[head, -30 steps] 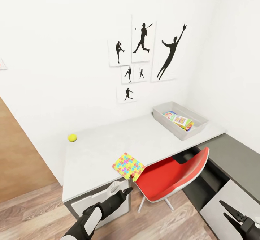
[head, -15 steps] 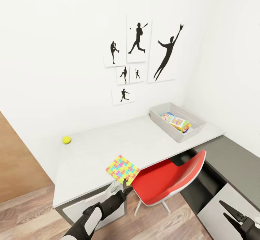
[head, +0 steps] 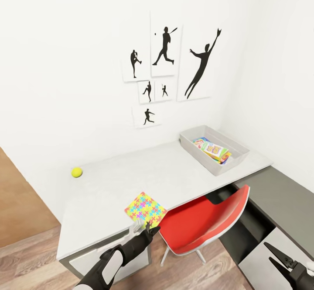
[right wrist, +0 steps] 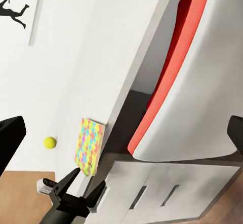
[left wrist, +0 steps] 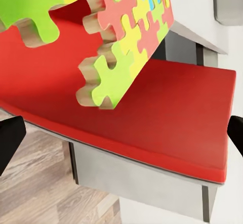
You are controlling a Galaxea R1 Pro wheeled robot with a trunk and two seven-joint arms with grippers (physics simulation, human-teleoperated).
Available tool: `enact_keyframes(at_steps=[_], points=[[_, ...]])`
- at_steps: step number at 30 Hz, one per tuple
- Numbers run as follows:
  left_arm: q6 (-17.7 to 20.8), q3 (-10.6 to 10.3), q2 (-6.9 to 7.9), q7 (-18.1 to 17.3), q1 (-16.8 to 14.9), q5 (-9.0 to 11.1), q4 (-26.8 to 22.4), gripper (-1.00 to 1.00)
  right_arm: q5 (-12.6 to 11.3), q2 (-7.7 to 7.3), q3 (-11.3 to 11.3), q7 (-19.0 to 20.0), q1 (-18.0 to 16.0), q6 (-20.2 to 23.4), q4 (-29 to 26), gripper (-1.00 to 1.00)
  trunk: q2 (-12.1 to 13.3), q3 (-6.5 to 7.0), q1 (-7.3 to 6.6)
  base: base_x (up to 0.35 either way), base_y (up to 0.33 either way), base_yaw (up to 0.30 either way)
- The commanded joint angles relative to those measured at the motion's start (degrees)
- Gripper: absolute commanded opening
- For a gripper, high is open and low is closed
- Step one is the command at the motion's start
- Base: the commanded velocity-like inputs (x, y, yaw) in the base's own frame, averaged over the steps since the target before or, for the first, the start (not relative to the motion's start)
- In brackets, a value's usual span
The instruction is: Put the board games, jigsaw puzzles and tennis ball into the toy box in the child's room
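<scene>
The left gripper hangs with jaws parted and empty just short of the table's near edge, where a stack of jigsaw puzzles juts over the rim; how many tiles it holds is unclear. The right gripper, open and empty, is cut off low on the right. One red chair sits tucked under the table. One tennis ball lies far left; the toy box, far right, holds colourful board games, count unclear.
</scene>
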Motion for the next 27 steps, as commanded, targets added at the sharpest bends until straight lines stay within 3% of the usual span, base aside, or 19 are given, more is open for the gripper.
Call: enact_keyframes(at_steps=[1, 27], points=[[0.55, 0.27, -0.05, -0.14, -0.04, 0.38, 0.0, 1.0, -0.23, -0.01, -0.05, -0.01, 0.01, 0.34, -0.04, 1.0, -0.11, -0.1, 0.04, 0.034, -0.001, 0.0], [0.55, 0.38, -0.05, -0.05, -0.04, 1.11, 0.07, 1.0, -0.23, -0.01, 0.02, -0.01, -0.05, 0.25, 0.04, 1.0, -0.11, -0.1, 0.04, 0.003, 0.0, 0.0]])
